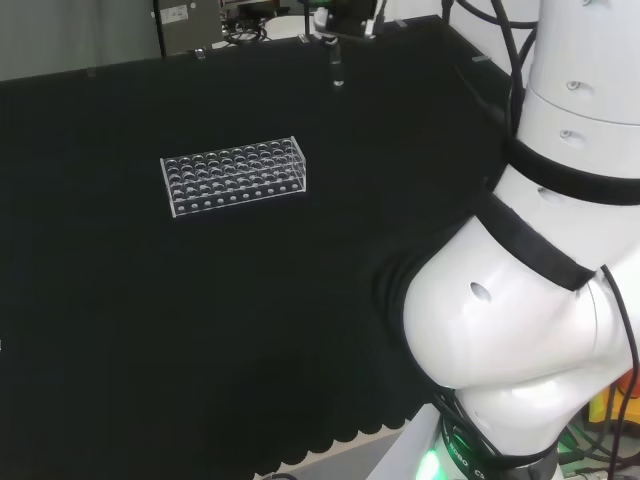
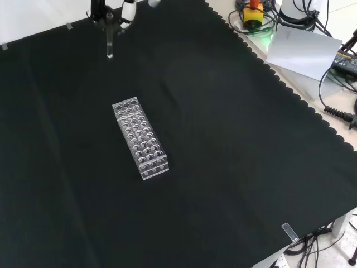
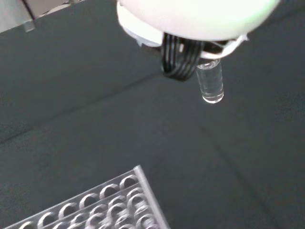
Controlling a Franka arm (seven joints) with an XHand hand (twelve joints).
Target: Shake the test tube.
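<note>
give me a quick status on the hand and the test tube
Hand shut on test tube, held upright, high over the cloth. Rack apart from it, on the cloth. Nothing in the way.

Open black cloth (image 2: 234, 167) all around one clear rack (image 2: 140, 138).

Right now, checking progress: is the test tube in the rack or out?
Out. The test tube hangs upright from the hand, above the cloth, apart from the rack.
</note>
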